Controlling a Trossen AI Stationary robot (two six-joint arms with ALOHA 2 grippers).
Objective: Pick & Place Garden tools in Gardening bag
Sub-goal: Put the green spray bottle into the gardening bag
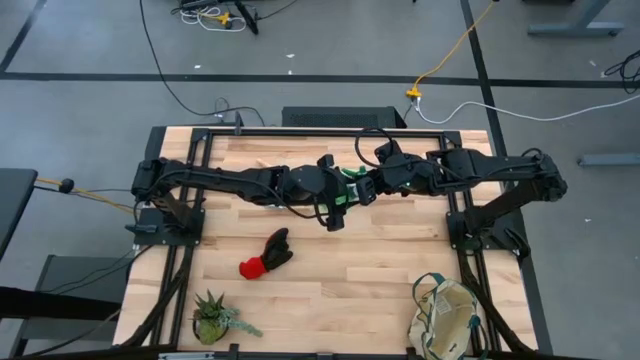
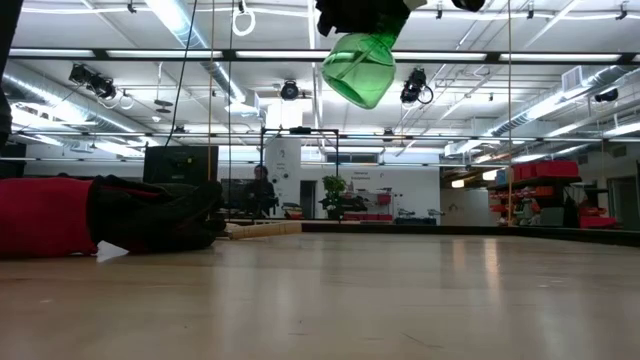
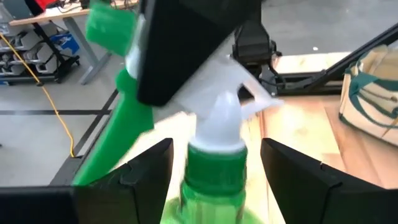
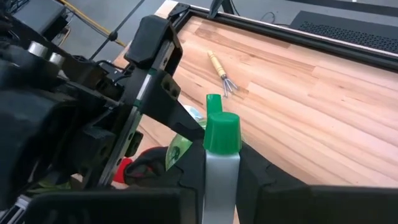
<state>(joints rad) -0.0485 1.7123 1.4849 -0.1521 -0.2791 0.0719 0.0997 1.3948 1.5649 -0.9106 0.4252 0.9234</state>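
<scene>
Green spray bottle [image 2: 358,65] mid-air, right end effector [image 4: 222,163] clenched on head; left end effector [image 3: 214,165] fingers released, straddling neck. Gardening bag [image 1: 447,318] well off on right arm's side, so right arm probably nearer.

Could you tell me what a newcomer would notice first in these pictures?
The green spray bottle hangs high over mid-table, where the left pincer and right pincer meet on it. Nearer the front lie the red-and-black gloves, with the gardening bag at the front right corner.
</scene>
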